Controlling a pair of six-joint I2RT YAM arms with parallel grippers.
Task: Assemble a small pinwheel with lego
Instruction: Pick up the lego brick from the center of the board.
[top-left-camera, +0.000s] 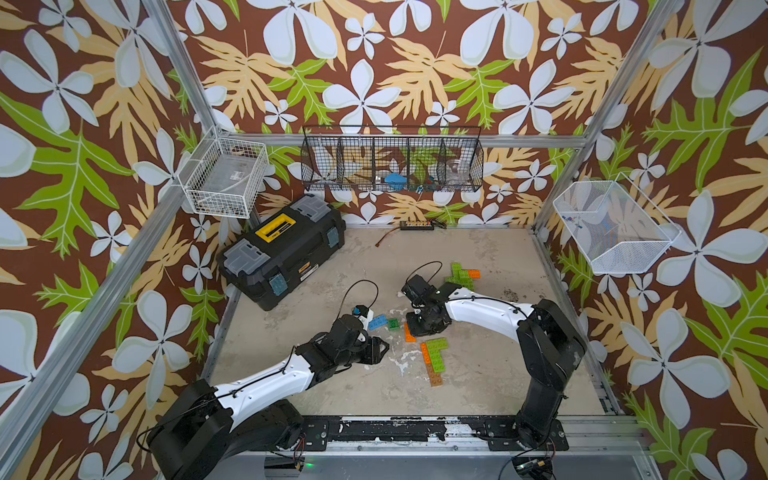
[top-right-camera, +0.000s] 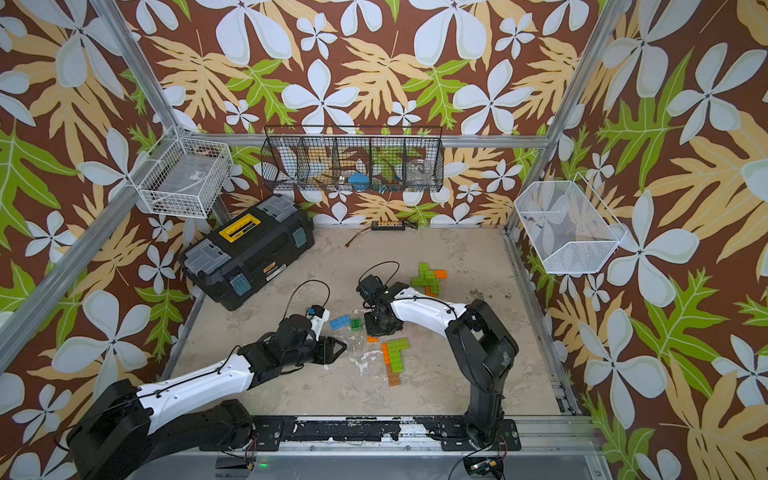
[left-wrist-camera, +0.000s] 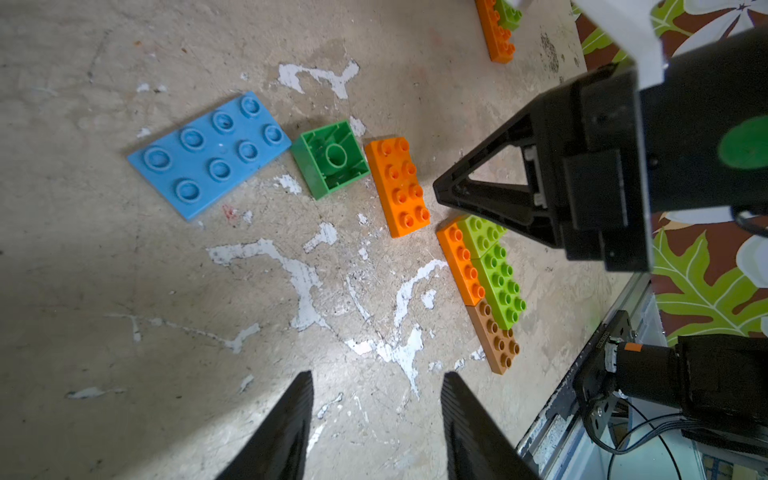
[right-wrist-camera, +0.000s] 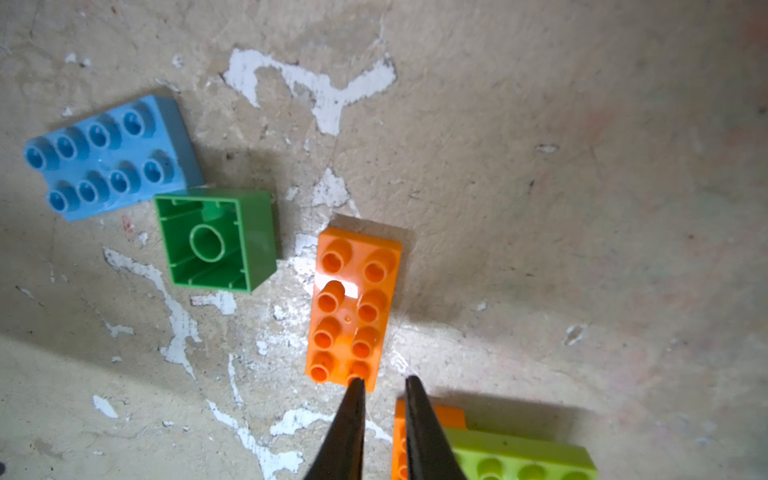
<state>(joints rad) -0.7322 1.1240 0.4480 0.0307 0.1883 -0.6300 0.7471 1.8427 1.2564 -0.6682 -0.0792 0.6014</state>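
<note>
Two clusters (top-left-camera: 435, 345) are built, three bricks (left-wrist-camera: 330, 158) are left loose; left tool (left-wrist-camera: 377, 376) and right tool (right-wrist-camera: 384, 379) are held apart, empty.

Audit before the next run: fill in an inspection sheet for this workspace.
Surface: table worn, with white chipped patches.
Job's things: blue plate, upturned green square and orange brick lie loose in a row; near cluster of lime, orange and tan; far cluster of lime and orange.
Clutter: toolbox at back left; black strip by the back wall.
Pincers: left pincer open, empty, over bare table; right pincer empty, jaws narrowly apart, tips at the orange brick's end.
Cables: left loop and right loop over the wrists; brown wire near the strip.
Surroundings: left basket, back basket, right basket on floral walls.
</note>
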